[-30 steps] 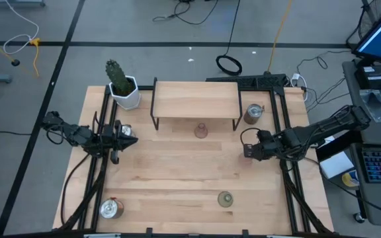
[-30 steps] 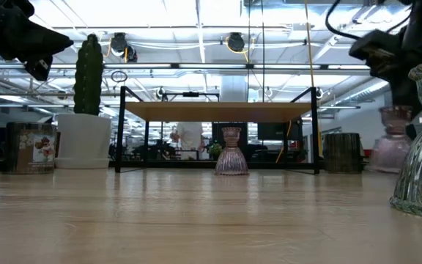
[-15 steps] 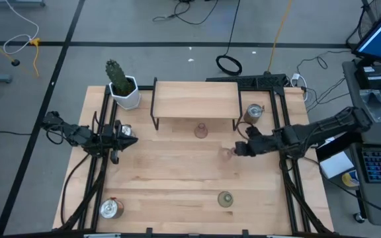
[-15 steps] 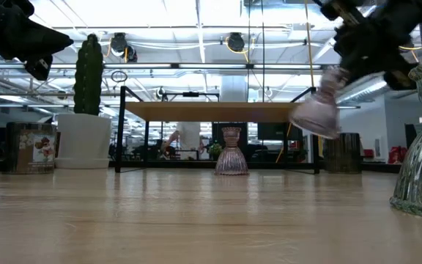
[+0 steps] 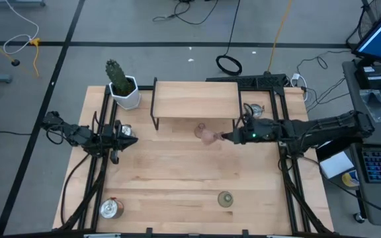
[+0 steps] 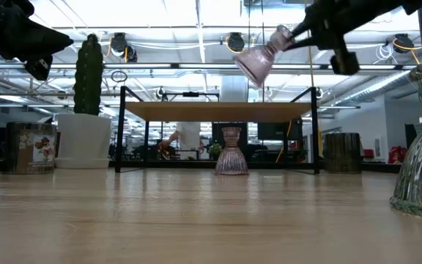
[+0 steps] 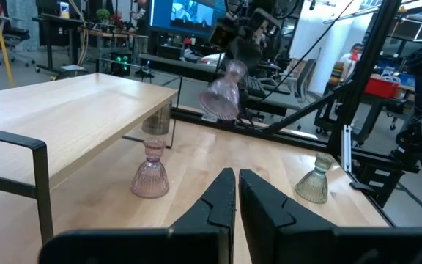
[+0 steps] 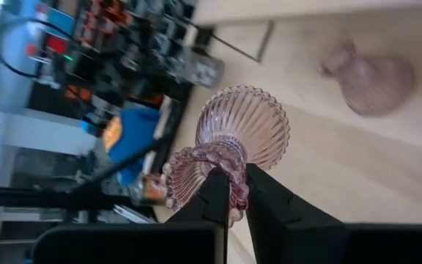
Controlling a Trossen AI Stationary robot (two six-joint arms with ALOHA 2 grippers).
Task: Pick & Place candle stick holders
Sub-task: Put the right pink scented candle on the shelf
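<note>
Right tool (image 5: pixel 225 137), right of centre in the high view, pinches a pale pink holder (image 5: pixel 208 137) by its rim and carries it tilted, aloft just beside the second pink holder (image 5: pixel 201 130) standing under the shelf (image 5: pixel 196 99). That thin, off-centre pinch could let it slip, or it could knock the standing holder or the shelf's front edge. Left tool (image 5: pixel 115 141), fingers pressed together and empty, waits at the counter's (image 5: pixel 170 178) left side; the olive-green holder (image 5: pixel 225 198) stands low in frame.

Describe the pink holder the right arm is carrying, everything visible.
The held pink holder is pale pink ribbed glass, vase-shaped: flared skirt base, narrow waist, small beaded cup rim. The right gripper has its jaws shut on the rim. It hangs tilted in the air, base pointing away from the gripper, touching nothing else, above the table near the shelf's front edge, close to the other pink holder standing below.
</note>
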